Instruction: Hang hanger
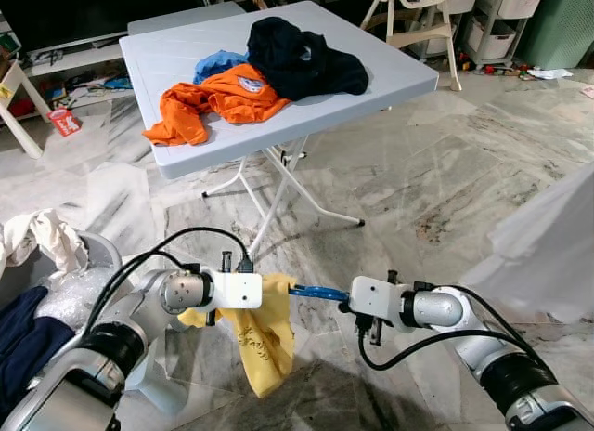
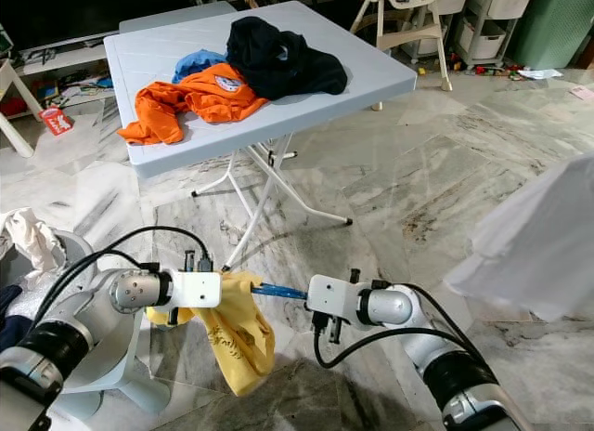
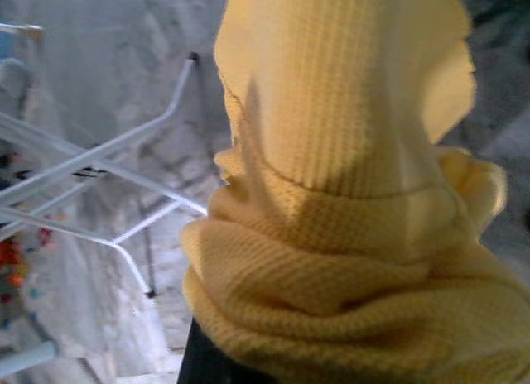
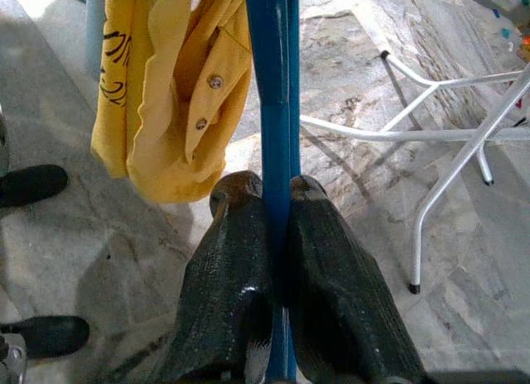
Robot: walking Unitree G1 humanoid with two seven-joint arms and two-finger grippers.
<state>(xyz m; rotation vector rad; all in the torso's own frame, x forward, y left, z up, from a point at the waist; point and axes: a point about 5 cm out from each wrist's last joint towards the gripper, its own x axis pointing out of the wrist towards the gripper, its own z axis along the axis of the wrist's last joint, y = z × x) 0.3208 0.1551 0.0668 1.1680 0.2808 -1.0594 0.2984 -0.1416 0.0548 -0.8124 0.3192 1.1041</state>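
The blue hanger is held low over the marble floor, in front of the folding table, and runs level between the two grippers. The right gripper is closed on it: both black fingers press against the bar from either side.

A yellow shirt hangs from the left gripper at the hanger's far end. The left wrist view is covered by bunched yellow knit fabric, so the state of the left fingers cannot be told; the shirt appears to be draped over them.

Writing: dark printed characters run down the yellow shirt's front, too small and folded to read. Two buttons show on its placket. The orange shirt on the table carries a round badge, not legible.

Containers: a grey basket at the robot's left holds a white cloth and a dark blue garment.

The table also carries a blue garment and a black garment, piled touching one another.
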